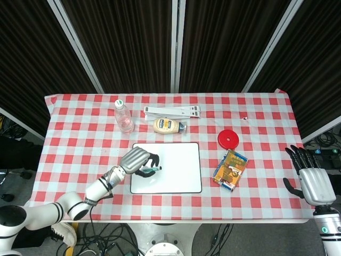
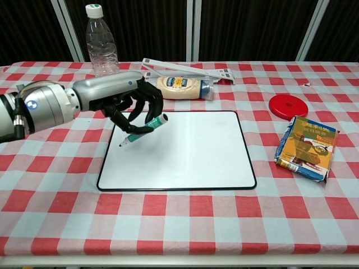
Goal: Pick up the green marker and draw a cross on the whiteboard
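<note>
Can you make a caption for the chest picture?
Left hand holds the green marker over the blank whiteboard.

- The left hand (image 2: pixel 126 101) is over the left part of the flat rectangular black-framed whiteboard (image 2: pixel 185 148), which lies on the checked tablecloth-covered table (image 2: pixel 179 224).
- The green marker (image 2: pixel 141 129) is in its fingers, tip lowest and to the left.
- Behind it stands the clear plastic water bottle (image 2: pixel 103 53).
- Behind and to its right lie the squeeze bottle of mayonnaise (image 2: pixel 182 87) and, further back, the long white folded stand (image 2: pixel 188 68).
- Well to its right lie the round red lid (image 2: pixel 288 105) and, nearer, the printed snack packet (image 2: pixel 307 147).
- The right hand (image 1: pixel 311 178) is past the table's far right edge.
</note>
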`<act>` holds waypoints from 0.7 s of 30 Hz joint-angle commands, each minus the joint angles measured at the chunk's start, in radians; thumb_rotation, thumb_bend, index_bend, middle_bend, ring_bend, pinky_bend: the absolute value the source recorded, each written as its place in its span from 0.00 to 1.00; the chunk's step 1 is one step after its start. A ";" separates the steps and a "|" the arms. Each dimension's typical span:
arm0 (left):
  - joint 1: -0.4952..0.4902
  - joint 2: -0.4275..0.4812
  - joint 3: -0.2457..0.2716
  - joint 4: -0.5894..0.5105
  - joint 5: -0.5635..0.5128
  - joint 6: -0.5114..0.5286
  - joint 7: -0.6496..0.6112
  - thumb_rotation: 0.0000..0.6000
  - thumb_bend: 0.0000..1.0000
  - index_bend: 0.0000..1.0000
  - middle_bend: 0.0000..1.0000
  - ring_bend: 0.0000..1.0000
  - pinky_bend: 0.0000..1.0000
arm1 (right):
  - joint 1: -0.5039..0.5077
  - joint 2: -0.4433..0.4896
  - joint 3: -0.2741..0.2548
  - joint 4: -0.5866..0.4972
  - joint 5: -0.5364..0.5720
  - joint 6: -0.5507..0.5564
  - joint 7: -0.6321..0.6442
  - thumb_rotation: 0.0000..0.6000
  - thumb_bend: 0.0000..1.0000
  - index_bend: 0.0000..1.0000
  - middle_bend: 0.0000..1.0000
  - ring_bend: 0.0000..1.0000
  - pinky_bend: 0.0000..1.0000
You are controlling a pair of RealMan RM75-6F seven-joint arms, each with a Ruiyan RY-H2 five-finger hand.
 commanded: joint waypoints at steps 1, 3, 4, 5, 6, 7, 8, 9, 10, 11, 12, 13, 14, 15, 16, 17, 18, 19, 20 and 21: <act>-0.017 -0.022 0.004 0.037 -0.002 -0.012 -0.008 1.00 0.41 0.58 0.59 0.64 0.92 | 0.000 0.001 0.000 -0.001 0.000 0.000 -0.001 1.00 0.27 0.00 0.04 0.00 0.00; -0.021 -0.028 0.006 0.050 -0.006 -0.016 -0.013 1.00 0.41 0.58 0.59 0.64 0.92 | 0.000 0.001 -0.001 -0.001 0.001 0.000 -0.002 1.00 0.27 0.00 0.04 0.00 0.00; -0.024 -0.030 0.009 0.057 -0.008 -0.019 -0.018 1.00 0.41 0.58 0.59 0.64 0.92 | 0.000 0.002 0.000 -0.001 0.002 -0.001 -0.002 1.00 0.27 0.00 0.04 0.00 0.00; -0.025 -0.031 0.011 0.062 -0.008 -0.021 -0.022 1.00 0.41 0.58 0.59 0.64 0.92 | 0.000 0.002 0.000 -0.002 0.002 -0.001 -0.002 1.00 0.27 0.00 0.04 0.00 0.00; -0.026 -0.032 0.014 0.069 -0.009 -0.022 -0.026 1.00 0.41 0.58 0.59 0.64 0.92 | 0.001 0.002 0.000 -0.002 0.003 -0.002 -0.002 1.00 0.27 0.00 0.04 0.00 0.00; -0.026 -0.034 0.017 0.074 -0.010 -0.022 -0.030 1.00 0.41 0.58 0.59 0.64 0.92 | 0.001 0.002 0.001 -0.002 0.004 -0.003 -0.002 1.00 0.27 0.00 0.04 0.00 0.00; -0.026 -0.036 0.020 0.080 -0.010 -0.022 -0.032 1.00 0.41 0.58 0.59 0.64 0.92 | 0.002 0.002 0.001 -0.002 0.005 -0.005 -0.003 1.00 0.27 0.00 0.04 0.00 0.00; -0.025 -0.041 0.023 0.088 -0.012 -0.021 -0.038 1.00 0.41 0.58 0.59 0.64 0.92 | 0.002 0.001 0.000 -0.002 0.006 -0.007 -0.004 1.00 0.27 0.00 0.04 0.00 0.00; -0.024 -0.045 0.025 0.095 -0.014 -0.020 -0.044 1.00 0.41 0.58 0.59 0.64 0.92 | 0.003 0.000 0.001 -0.001 0.007 -0.008 -0.004 1.00 0.27 0.00 0.04 0.00 0.00; -0.024 -0.049 0.027 0.101 -0.015 -0.020 -0.051 1.00 0.41 0.58 0.59 0.64 0.92 | 0.004 -0.001 0.001 -0.001 0.008 -0.009 -0.005 1.00 0.27 0.00 0.04 0.00 0.00; -0.024 -0.053 0.028 0.108 -0.016 -0.020 -0.058 1.00 0.41 0.58 0.59 0.64 0.92 | 0.004 -0.001 0.001 -0.001 0.009 -0.011 -0.005 1.00 0.27 0.00 0.04 0.00 0.00; -0.026 -0.059 0.030 0.118 -0.016 -0.019 -0.066 1.00 0.41 0.58 0.59 0.64 0.92 | 0.004 -0.003 0.000 -0.001 0.009 -0.011 -0.005 1.00 0.27 0.00 0.04 0.00 0.00; -0.027 -0.064 0.031 0.127 -0.016 -0.019 -0.071 1.00 0.41 0.58 0.59 0.64 0.92 | 0.005 -0.003 0.000 -0.001 0.009 -0.012 -0.006 1.00 0.27 0.00 0.04 0.00 0.00; -0.029 -0.069 0.032 0.135 -0.015 -0.019 -0.075 1.00 0.41 0.58 0.59 0.64 0.92 | 0.005 -0.003 0.000 -0.001 0.009 -0.012 -0.007 1.00 0.27 0.00 0.04 0.00 0.00; -0.033 -0.078 0.032 0.145 -0.015 -0.020 -0.081 1.00 0.41 0.58 0.59 0.64 0.92 | 0.006 -0.003 0.001 -0.002 0.009 -0.013 -0.009 1.00 0.27 0.00 0.04 0.00 0.00; -0.036 -0.084 0.032 0.153 -0.015 -0.020 -0.086 1.00 0.41 0.58 0.59 0.64 0.92 | 0.007 -0.002 0.001 -0.003 0.010 -0.014 -0.011 1.00 0.27 0.00 0.04 0.00 0.00; -0.039 -0.092 0.031 0.160 -0.015 -0.021 -0.092 1.00 0.41 0.58 0.59 0.64 0.92 | 0.007 -0.001 0.001 -0.004 0.011 -0.014 -0.012 1.00 0.27 0.00 0.04 0.00 0.00; -0.045 -0.103 0.030 0.172 -0.015 -0.023 -0.098 1.00 0.41 0.58 0.59 0.64 0.92 | 0.006 0.000 0.001 -0.005 0.012 -0.014 -0.013 1.00 0.27 0.00 0.04 0.00 0.00; -0.051 -0.113 0.029 0.181 -0.014 -0.026 -0.102 1.00 0.41 0.58 0.59 0.64 0.92 | 0.006 0.000 0.001 -0.005 0.012 -0.014 -0.014 1.00 0.27 0.00 0.04 0.00 0.00; -0.059 -0.126 0.027 0.193 -0.013 -0.030 -0.106 1.00 0.41 0.58 0.59 0.64 0.92 | 0.005 0.002 0.001 -0.006 0.014 -0.014 -0.014 1.00 0.27 0.00 0.04 0.00 0.00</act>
